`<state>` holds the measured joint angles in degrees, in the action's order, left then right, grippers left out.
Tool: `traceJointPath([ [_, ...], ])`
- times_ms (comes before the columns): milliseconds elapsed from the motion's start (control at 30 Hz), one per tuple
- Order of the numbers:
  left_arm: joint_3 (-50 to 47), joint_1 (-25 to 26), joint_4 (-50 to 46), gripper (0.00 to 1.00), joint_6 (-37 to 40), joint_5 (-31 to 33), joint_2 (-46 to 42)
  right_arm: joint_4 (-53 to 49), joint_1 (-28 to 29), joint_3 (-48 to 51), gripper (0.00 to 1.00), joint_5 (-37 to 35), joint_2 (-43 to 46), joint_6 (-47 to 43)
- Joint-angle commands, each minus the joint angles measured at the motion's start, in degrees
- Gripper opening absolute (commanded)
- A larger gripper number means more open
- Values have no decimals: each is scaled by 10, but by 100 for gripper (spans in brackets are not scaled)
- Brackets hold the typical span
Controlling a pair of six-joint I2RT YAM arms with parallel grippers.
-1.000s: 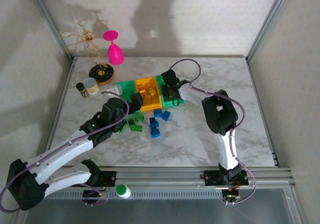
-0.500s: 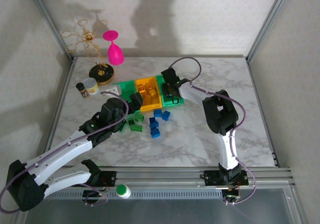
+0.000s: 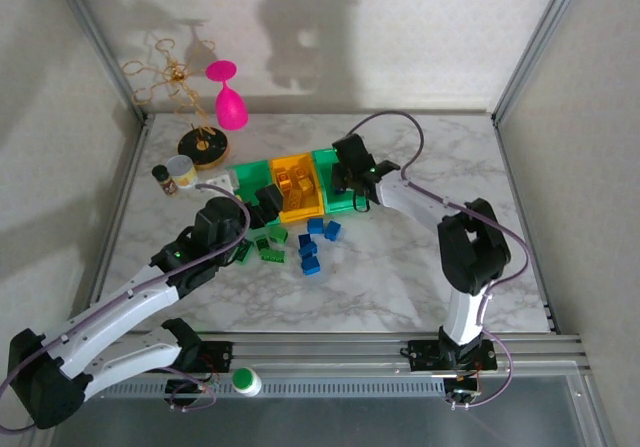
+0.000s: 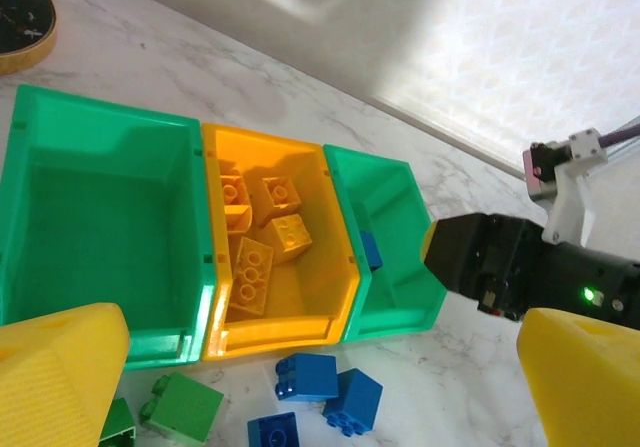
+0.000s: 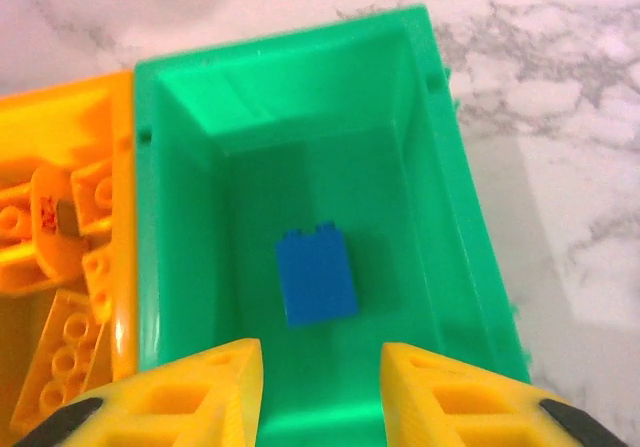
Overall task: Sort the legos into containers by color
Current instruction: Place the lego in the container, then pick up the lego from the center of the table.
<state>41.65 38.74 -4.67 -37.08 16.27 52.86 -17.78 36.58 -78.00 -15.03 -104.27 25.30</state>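
Though over bin [image 5: 455, 197], right arm [image 3: 415, 197] straighter

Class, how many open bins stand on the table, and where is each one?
3, side by side in a row: the left green bin, the orange bin in the middle, and the right green bin with one blue brick in it.

The marbled white surface [image 3: 400, 267] is carrying three bins in a touching row: a green bin [image 4: 100, 137], a yellow-orange bin [image 4: 300, 312] and a second green bin [image 4: 395, 217]. Loose blue bricks [image 3: 311, 263] and green bricks [image 3: 271, 254] are lying just in front. Near the far left corner, a small jar [image 3: 182, 174] and a gold wire stand [image 3: 203, 147] are sitting.
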Motion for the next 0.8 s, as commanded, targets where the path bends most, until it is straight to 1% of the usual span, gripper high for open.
traceJointPath([
  [0,-9,2,-19,100,-5,-18,-16,-18,28,47,38,-27,41,41],
  [133,-23,15,-23,100,-16,-19,-28,-22,70,101,41,-49,80,90],
  [233,-39,24,-18,100,-27,-18,-36,-2,95,138,42,-46,94,127],
  [367,-50,33,-18,100,-38,-14,-38,3,121,149,44,-58,78,167],
  [467,-58,39,-15,100,-41,-10,-41,9,133,155,49,-63,60,197],
  [567,-63,41,-16,100,-43,-9,-43,10,144,151,55,-66,39,207],
  [633,-65,41,-19,99,-42,-7,-43,-6,151,141,58,-83,25,217],
  [767,-67,41,-22,100,-42,-2,-46,-5,154,144,61,-94,14,232],
])
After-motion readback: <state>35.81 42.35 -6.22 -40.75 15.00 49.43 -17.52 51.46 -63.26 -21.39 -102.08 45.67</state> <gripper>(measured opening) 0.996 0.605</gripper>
